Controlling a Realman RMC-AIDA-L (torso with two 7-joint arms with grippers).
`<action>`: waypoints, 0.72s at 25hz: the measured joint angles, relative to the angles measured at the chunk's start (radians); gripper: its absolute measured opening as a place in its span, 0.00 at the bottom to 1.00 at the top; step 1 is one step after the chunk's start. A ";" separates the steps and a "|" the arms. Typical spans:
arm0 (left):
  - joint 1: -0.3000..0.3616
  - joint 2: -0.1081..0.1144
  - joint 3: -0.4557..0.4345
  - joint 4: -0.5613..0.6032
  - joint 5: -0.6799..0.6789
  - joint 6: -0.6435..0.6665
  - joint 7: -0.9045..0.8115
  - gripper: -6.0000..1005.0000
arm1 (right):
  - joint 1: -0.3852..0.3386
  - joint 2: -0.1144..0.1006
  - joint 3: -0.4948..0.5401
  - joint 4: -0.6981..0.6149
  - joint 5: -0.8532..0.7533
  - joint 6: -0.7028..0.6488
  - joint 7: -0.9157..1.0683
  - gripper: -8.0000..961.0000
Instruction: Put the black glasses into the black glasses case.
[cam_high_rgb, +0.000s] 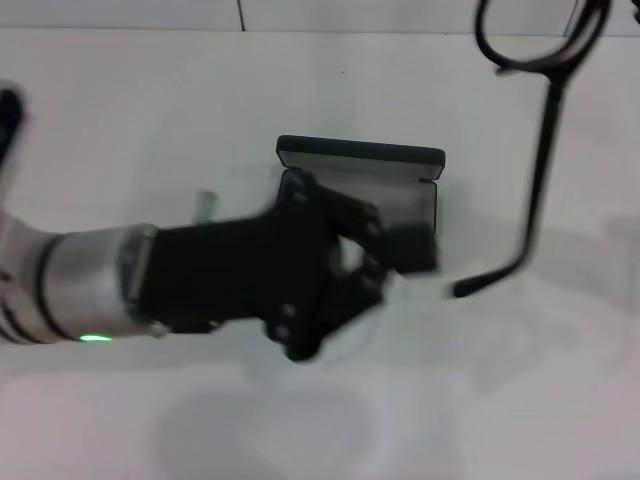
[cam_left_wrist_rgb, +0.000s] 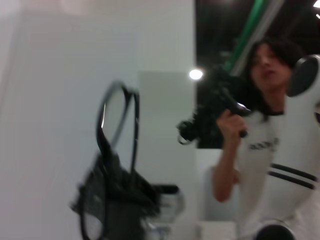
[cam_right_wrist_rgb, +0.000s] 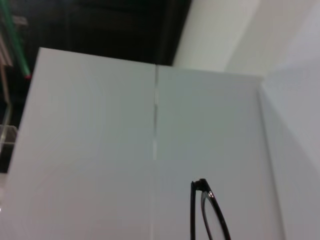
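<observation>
As the left arm's brushed-metal forearm (cam_high_rgb: 85, 290) reached in from nine o'clock across the smooth white table (cam_high_rgb: 150, 110), the left gripper (cam_high_rgb: 385, 255), a bulky matte-black linkage, hung over the black glasses case (cam_high_rgb: 360, 160) at the middle of the head view. Its fingers were nearly closed, one blurred fingertip (cam_high_rgb: 412, 250) lying over the case's right end; whether it touched the shell could not be told, and nothing was seen pinched between them. A small green light (cam_high_rgb: 95, 338) glowed on the wrist.

The case lay open, a rounded rectangular hard shell with pale grey lining, its long axis running from nine to three o'clock and its lid propped up along the far edge.

Toward one o'clock, the black glasses (cam_high_rgb: 545, 70) hung above the table, well apart from the case. The thin, glossy frame sat at the picture's top edge, rounded rims partly cut off, and one slim temple arm ran down toward six o'clock before its tip hooked toward eight. The right gripper showed, blurred, in the left wrist view; the right wrist view caught only a rim (cam_right_wrist_rgb: 207, 212) against a white wall (cam_right_wrist_rgb: 100, 140).
</observation>
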 joint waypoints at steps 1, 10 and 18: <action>0.000 0.000 0.000 0.000 0.000 0.000 0.000 0.04 | 0.015 0.001 -0.024 0.012 0.015 0.007 -0.021 0.05; -0.042 -0.005 0.255 -0.016 -0.208 -0.067 0.057 0.04 | 0.173 0.002 -0.169 0.227 0.088 0.086 -0.236 0.05; -0.013 -0.004 0.265 -0.010 -0.287 -0.061 0.077 0.04 | 0.170 0.002 -0.221 0.261 0.091 0.132 -0.292 0.05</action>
